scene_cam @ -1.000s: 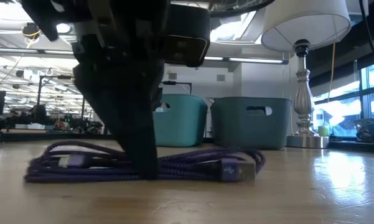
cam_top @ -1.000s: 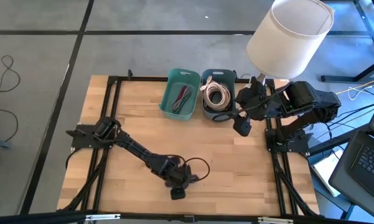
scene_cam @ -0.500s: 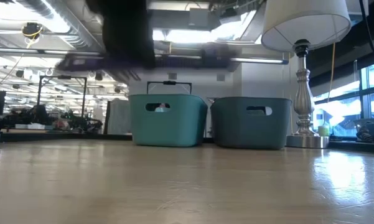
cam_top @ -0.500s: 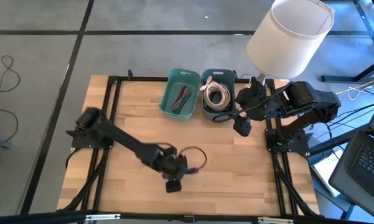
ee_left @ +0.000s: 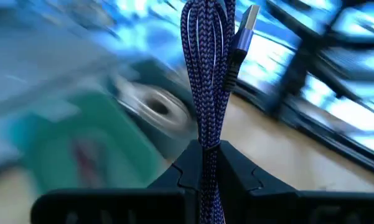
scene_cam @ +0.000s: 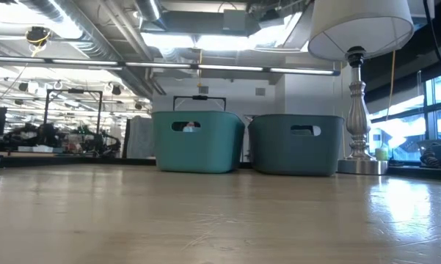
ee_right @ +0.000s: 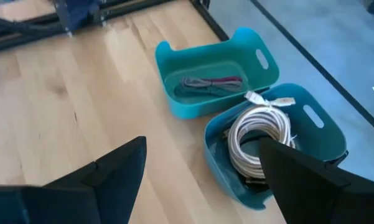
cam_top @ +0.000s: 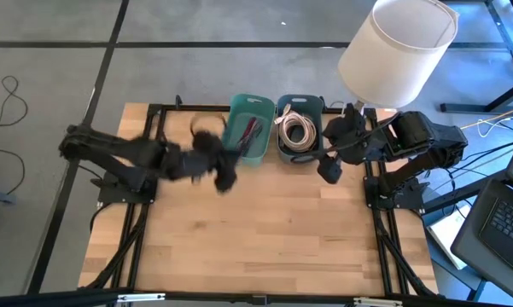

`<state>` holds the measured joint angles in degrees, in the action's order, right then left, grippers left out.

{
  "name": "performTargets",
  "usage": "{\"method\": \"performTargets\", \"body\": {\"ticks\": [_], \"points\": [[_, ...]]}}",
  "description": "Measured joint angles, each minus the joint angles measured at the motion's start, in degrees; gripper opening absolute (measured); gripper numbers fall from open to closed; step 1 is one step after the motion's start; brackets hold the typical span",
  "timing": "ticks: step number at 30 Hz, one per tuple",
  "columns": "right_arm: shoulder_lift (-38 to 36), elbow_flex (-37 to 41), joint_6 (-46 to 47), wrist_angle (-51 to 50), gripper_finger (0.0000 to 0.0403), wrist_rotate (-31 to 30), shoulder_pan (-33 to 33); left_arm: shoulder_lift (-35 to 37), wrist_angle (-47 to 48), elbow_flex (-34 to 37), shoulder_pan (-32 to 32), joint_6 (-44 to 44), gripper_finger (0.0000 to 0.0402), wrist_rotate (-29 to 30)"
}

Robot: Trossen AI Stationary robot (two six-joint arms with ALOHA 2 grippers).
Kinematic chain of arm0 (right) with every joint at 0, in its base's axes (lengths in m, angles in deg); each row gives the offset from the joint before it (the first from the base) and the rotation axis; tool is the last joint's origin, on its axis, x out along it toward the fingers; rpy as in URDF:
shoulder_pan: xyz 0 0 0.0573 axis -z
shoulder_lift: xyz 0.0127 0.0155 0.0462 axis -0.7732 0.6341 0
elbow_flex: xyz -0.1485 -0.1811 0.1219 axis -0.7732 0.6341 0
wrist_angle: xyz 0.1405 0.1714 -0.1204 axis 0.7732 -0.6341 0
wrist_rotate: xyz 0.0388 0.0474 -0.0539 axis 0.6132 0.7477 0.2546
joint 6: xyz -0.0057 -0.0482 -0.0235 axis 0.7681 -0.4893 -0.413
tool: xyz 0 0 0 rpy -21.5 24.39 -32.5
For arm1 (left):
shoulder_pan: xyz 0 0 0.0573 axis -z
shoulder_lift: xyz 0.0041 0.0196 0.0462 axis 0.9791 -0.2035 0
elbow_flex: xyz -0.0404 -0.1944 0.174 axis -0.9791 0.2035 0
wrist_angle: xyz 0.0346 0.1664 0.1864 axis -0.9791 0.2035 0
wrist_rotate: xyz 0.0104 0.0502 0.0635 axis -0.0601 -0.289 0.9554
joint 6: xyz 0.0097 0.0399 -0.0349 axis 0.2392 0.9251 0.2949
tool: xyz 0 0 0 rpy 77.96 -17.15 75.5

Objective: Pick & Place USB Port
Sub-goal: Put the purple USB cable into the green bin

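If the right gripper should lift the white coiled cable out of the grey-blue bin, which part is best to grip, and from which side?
Probably one arc of the white coiled cable, coming straight down from above. The coil lies roughly flat, its open middle leaves room for one finger, and the walls of the grey-blue bin block any sideways approach.

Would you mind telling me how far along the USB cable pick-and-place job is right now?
Pickup looks done: the left gripper is clamped on the purple USB cable, clear of the table. In hand: carrying it beside the teal bin. Left: dropping it into a bin; which one, I cannot tell. The right gripper waits open over the grey bin.
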<state>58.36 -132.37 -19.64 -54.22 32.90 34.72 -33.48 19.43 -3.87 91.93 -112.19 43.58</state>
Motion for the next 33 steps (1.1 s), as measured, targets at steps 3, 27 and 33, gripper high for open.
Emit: {"method": "performTargets", "body": {"ticks": [3,27,33], "points": [[0.0,0.0,0.0,1.71,0.0312,-0.68,-0.01,1.85,-3.3,0.0,-9.29,8.02,0.0021,1.14],[0.0,0.0,1.12,8.11,0.0312,-1.52,0.26,-23.93,-12.07,-0.03,-54.42,2.18,0.0021,-52.88],[0.02,0.0,1.45,6.35,0.0312,-1.33,0.26,-26.96,-10.11,-0.03,-51.37,0.82,0.0021,-51.15]]}}
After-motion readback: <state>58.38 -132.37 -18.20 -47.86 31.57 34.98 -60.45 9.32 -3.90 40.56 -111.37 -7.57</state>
